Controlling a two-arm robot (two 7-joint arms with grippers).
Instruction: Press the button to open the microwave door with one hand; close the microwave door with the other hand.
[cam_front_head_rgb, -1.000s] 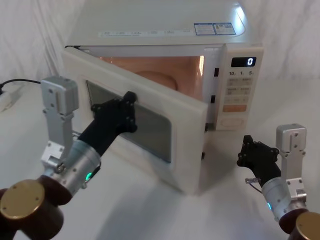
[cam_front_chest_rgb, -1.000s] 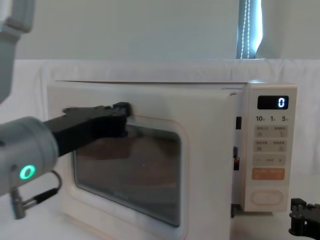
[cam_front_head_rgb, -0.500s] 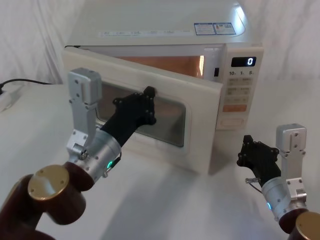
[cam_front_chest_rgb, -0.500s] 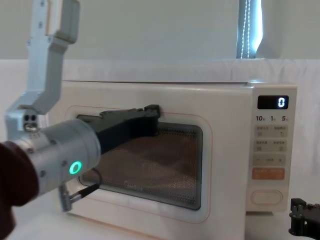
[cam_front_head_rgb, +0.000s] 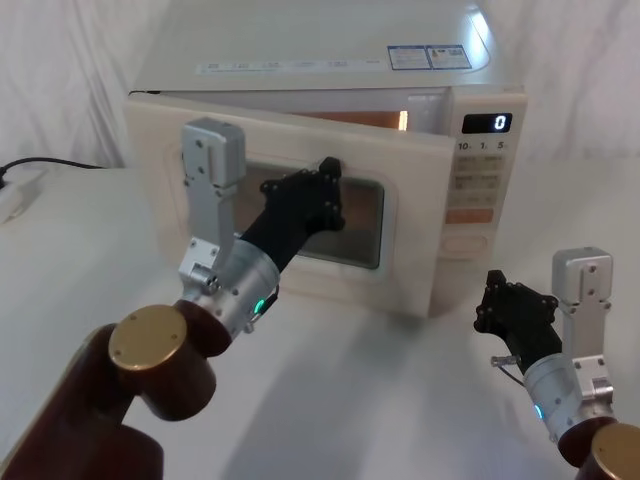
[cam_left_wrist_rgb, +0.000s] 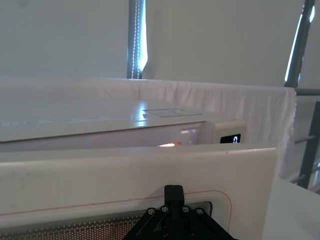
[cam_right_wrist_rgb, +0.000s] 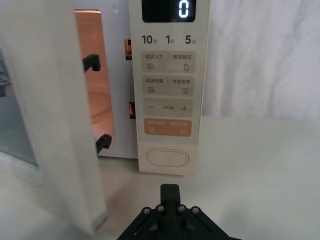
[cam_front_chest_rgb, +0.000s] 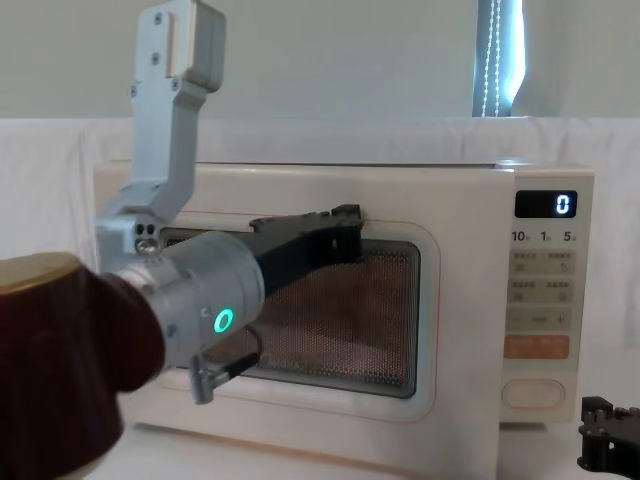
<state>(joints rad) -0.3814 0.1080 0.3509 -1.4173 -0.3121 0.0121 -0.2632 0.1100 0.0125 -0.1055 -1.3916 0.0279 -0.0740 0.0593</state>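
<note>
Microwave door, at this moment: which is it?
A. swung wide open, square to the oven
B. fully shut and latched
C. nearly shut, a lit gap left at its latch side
C: the microwave door stands slightly ajar with orange light showing behind its edge, the left pincer against its window.

left gripper on microwave door (ajar), button right
</note>
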